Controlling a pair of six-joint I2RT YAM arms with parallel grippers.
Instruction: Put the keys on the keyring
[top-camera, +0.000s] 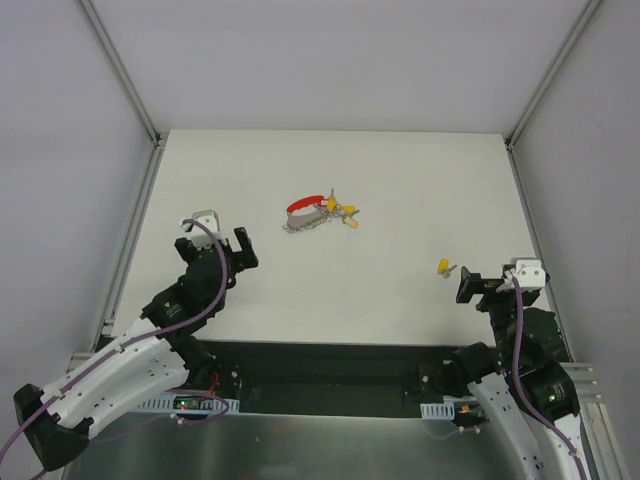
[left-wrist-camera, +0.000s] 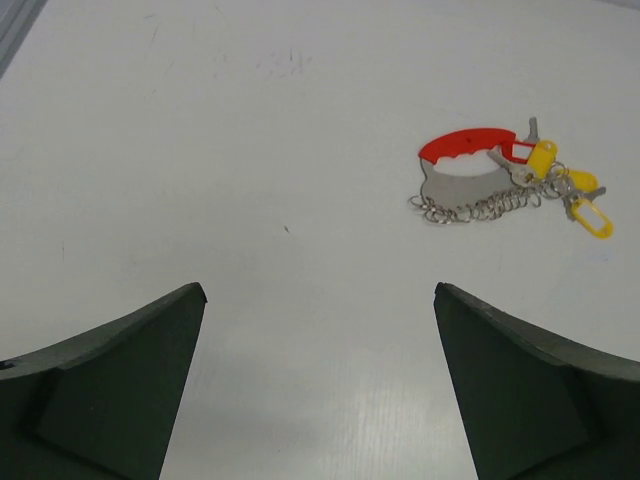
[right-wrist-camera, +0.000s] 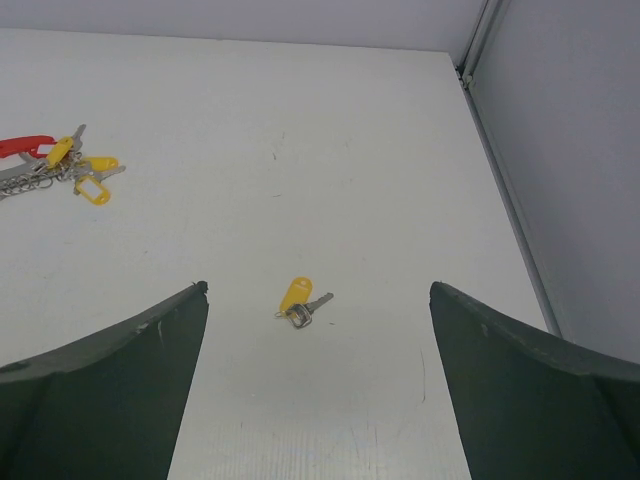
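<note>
Top view: we find the keyring (top-camera: 306, 212) just above centre of the frame, lying on the white table (top-camera: 420, 170). Its red band curves over a heap of silver chain. A cluster of yellow-headed keys (top-camera: 348, 214) sits at its right end, touching the chain. We cannot tell whether they are threaded on.

One loose key (top-camera: 445, 266) lies alone, right of centre and well apart from the keyring.

The left gripper (top-camera: 225, 235) is at left of centre, its jaws spread wide with nothing between them. The keyring is up and to its right, not touching. In the left wrist view the keyring (left-wrist-camera: 465, 185) sits at upper right, past the fingertips, with the keys (left-wrist-camera: 545, 160) on its right side.

The right gripper (top-camera: 497, 278) is at lower right, its jaws also spread wide and holding nothing, with the loose key near its upper left. In the right wrist view the loose key (right-wrist-camera: 298, 300) lies flat between the two fingers (right-wrist-camera: 120, 380), touching neither. Its yellow head points up-frame, with a small ring at its base. The keyring (right-wrist-camera: 25, 160) shows at the far left edge.
</note>
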